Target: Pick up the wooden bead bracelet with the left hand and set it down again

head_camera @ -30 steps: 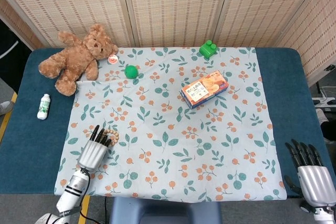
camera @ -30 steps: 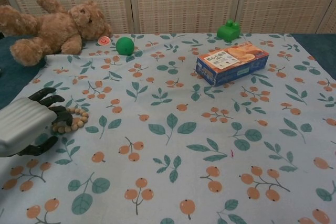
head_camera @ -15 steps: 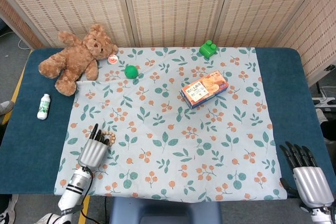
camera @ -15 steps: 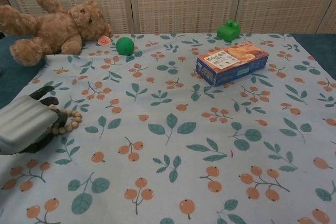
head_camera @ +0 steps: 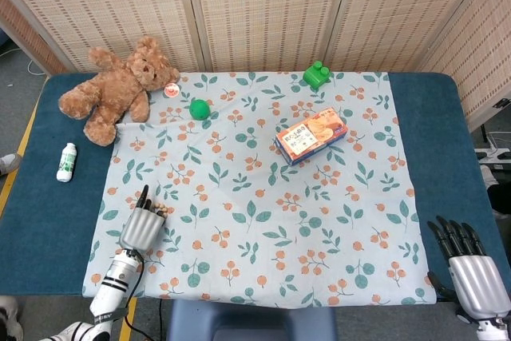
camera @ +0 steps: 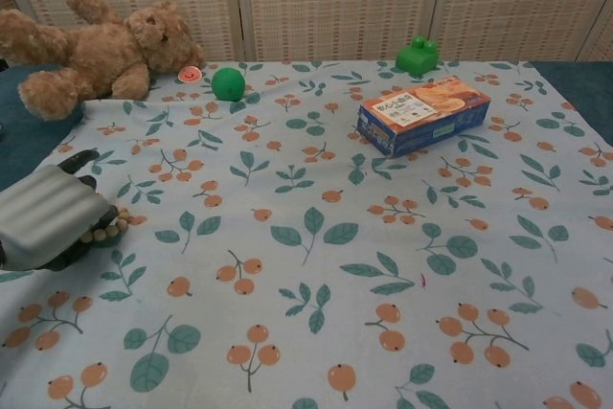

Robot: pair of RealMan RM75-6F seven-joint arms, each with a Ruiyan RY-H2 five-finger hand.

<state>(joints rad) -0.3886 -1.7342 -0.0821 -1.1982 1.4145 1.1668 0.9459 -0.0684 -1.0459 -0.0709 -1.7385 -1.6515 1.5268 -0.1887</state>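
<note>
Left robot hand (head_camera: 141, 225): silver-grey ribbed back, black fingers (head_camera: 144, 196); wrist below is a silver cylinder with black bands. Right robot hand (head_camera: 473, 268): same silver ribbed shell, black fingers (head_camera: 453, 232). Chest view shows the left robot hand's grey grooved casing, black fingertips.

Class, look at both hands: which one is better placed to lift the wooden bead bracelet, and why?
The left hand: its fingers already cover the wooden bead bracelet. The right hand sits at the table's opposite corner.

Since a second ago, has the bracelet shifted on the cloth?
Yes. The wooden bead bracelet, held by the left hand, has been drawn toward the cloth's left edge, farther from the biscuit box.
</note>
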